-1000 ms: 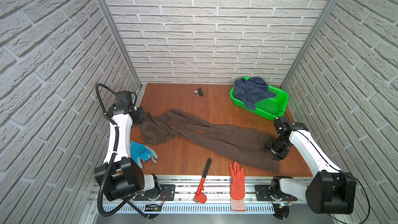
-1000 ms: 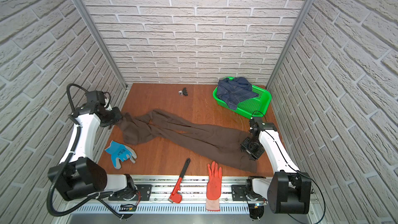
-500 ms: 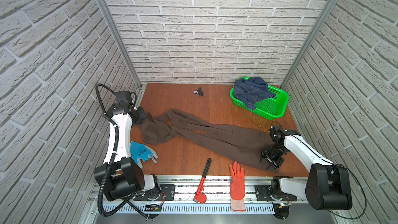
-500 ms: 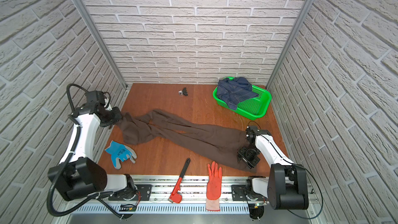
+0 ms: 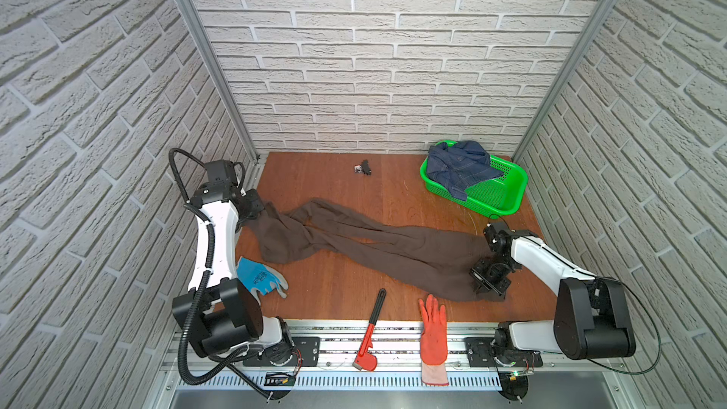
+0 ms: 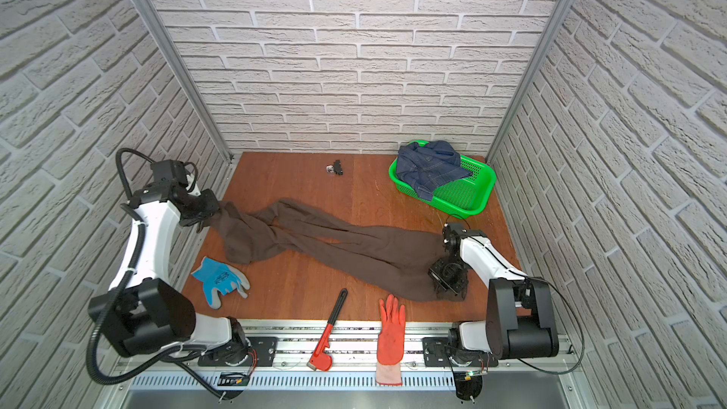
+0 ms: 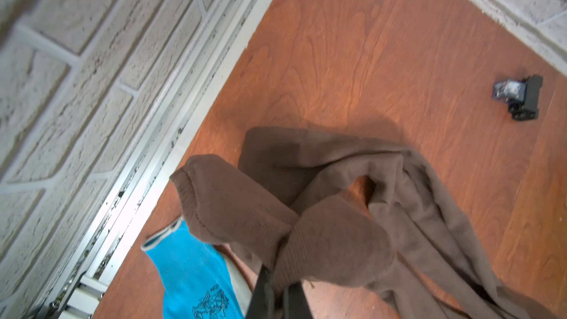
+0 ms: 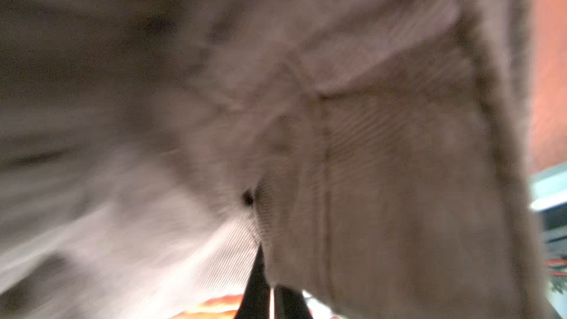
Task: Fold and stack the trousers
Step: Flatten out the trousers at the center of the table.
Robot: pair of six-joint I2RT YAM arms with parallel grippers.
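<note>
A robot lab cell, staged rather than lived in: printed brick-pattern panels [image 5: 373,53] held by aluminium posts [image 5: 204,53] box in the wooden surface [image 5: 393,190] on three sides. A slotted aluminium rail [image 5: 397,348] along the surface's open edge carries the cabled left arm [image 5: 212,238] and right arm [image 5: 547,261].

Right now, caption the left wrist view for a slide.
Left gripper shut on the brown trousers above the wooden table, blue glove beside.

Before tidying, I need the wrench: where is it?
In a top view the red wrench lies across the table's front edge, between the blue glove and the orange glove.
</note>
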